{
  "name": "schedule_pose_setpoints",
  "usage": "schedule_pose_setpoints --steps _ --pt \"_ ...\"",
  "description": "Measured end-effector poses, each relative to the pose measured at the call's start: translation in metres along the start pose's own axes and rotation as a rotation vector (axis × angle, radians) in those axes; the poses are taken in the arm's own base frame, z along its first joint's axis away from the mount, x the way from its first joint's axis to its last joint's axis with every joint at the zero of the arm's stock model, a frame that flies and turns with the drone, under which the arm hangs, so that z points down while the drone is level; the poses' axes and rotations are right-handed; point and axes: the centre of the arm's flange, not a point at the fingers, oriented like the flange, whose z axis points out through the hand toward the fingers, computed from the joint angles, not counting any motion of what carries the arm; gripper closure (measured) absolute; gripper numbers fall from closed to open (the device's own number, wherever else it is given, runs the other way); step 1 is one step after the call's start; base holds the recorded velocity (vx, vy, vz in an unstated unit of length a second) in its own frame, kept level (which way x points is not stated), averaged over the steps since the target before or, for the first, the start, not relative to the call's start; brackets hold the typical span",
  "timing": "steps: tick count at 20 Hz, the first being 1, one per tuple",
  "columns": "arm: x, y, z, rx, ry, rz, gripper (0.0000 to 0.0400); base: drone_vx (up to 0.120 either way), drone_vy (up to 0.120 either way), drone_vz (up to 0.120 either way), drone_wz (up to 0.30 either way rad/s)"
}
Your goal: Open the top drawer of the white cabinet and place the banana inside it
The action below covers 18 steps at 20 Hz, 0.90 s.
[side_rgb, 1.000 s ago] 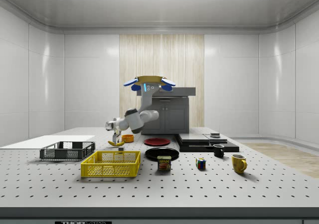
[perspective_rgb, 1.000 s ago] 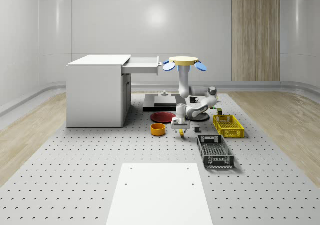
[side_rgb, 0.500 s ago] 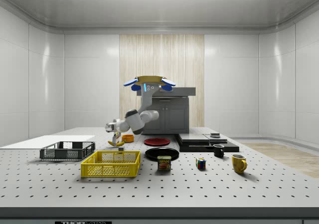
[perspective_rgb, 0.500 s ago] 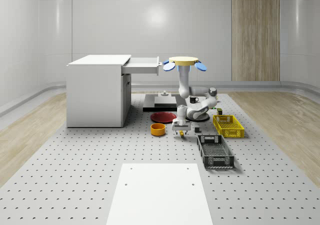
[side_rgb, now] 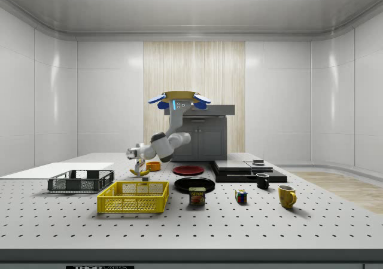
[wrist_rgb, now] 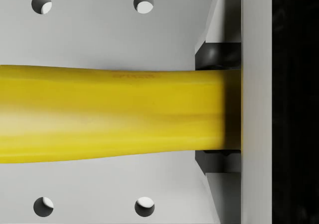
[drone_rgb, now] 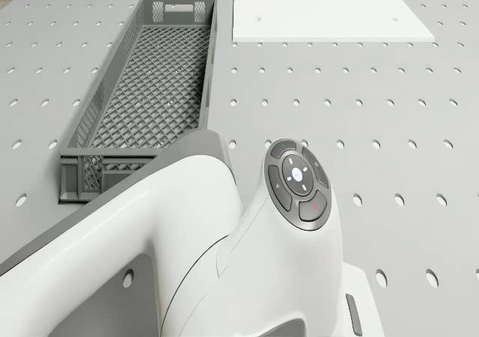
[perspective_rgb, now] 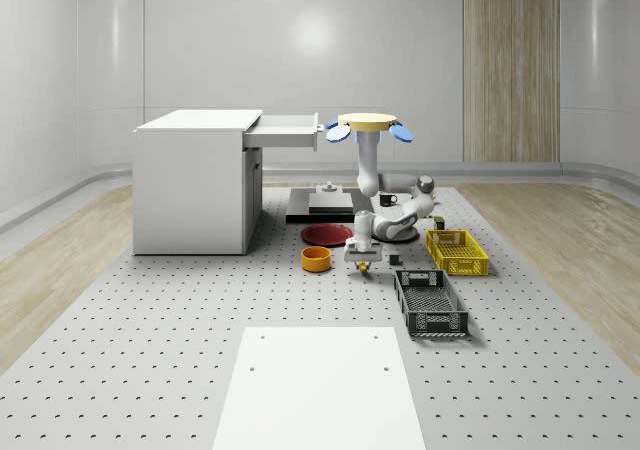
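The banana lies on the perforated table, small and yellow under the hand in the whole-scene view and the side view. My gripper points straight down at it, one finger pressed on each side of the fruit, so it is shut on the banana. The drone hovers beside the white cabinet, level with its top drawer, which stands pulled out. The arm bends down from the drone to the gripper.
Around the banana stand an orange bowl, a red plate, a yellow crate and a dark mesh crate. A white sheet lies nearer the front. Cups, a can and a cube stand on the side view's right.
The gripper has sunk slightly onto the banana and its fingers have closed in against it. The drone has held its place.
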Motion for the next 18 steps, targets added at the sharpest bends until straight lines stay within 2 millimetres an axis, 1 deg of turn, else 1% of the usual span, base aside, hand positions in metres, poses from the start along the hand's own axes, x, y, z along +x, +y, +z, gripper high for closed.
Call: schedule_pose_setpoints --steps 5,11,14,18 --pt "0.0 0.0 -0.014 -0.002 0.001 0.006 0.0203 0.0 0.0 0.0 0.0" --pt "0.0 0.0 -0.042 -0.003 0.001 0.008 0.02 0.0 0.0 0.007 0.0" --pt "0.0 0.0 -0.055 -0.003 0.002 0.008 0.02 0.0 0.0 0.12 0.0" --pt "0.0 0.001 -0.066 -0.003 0.002 0.009 0.02 0.0 0.0 0.12 0.0"
